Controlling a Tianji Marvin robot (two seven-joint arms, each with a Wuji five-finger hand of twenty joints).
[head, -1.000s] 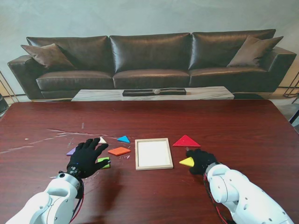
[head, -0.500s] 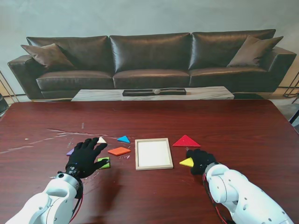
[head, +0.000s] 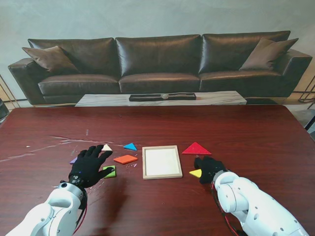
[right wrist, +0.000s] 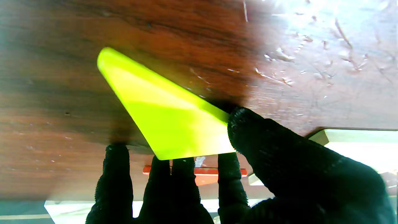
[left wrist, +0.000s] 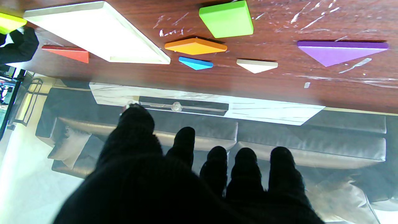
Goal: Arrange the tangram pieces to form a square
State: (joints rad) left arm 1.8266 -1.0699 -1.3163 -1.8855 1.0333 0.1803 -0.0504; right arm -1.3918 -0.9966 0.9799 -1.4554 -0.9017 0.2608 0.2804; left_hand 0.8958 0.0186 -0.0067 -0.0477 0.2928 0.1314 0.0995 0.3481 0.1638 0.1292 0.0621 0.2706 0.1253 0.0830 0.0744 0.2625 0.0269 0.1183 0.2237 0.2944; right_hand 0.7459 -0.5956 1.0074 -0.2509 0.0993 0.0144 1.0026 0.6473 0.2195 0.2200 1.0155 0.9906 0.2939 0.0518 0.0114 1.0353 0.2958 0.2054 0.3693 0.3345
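An empty wooden-rimmed tray (head: 161,162) lies mid-table. To its right, my right hand (head: 210,168) is closing on the yellow triangle (head: 196,172). In the right wrist view the thumb (right wrist: 279,149) presses one edge of that triangle (right wrist: 164,118) and the fingers (right wrist: 161,186) meet the opposite edge. The red triangle (head: 196,149) lies just beyond. Left of the tray lie the orange parallelogram (head: 125,159), blue triangle (head: 130,146), cream triangle (head: 107,147), green square (head: 110,171) and purple triangle (head: 74,160). My left hand (head: 89,164) is open, fingers spread, over the green and purple pieces.
The dark wooden table (head: 246,132) carries white scratch marks (head: 64,141) at its left. Beyond its far edge stand a low marble table (head: 162,99) and a dark leather sofa (head: 157,64).
My right hand has shifted slightly left and closed further over the yellow triangle, so less yellow shows. The left hand has barely moved.
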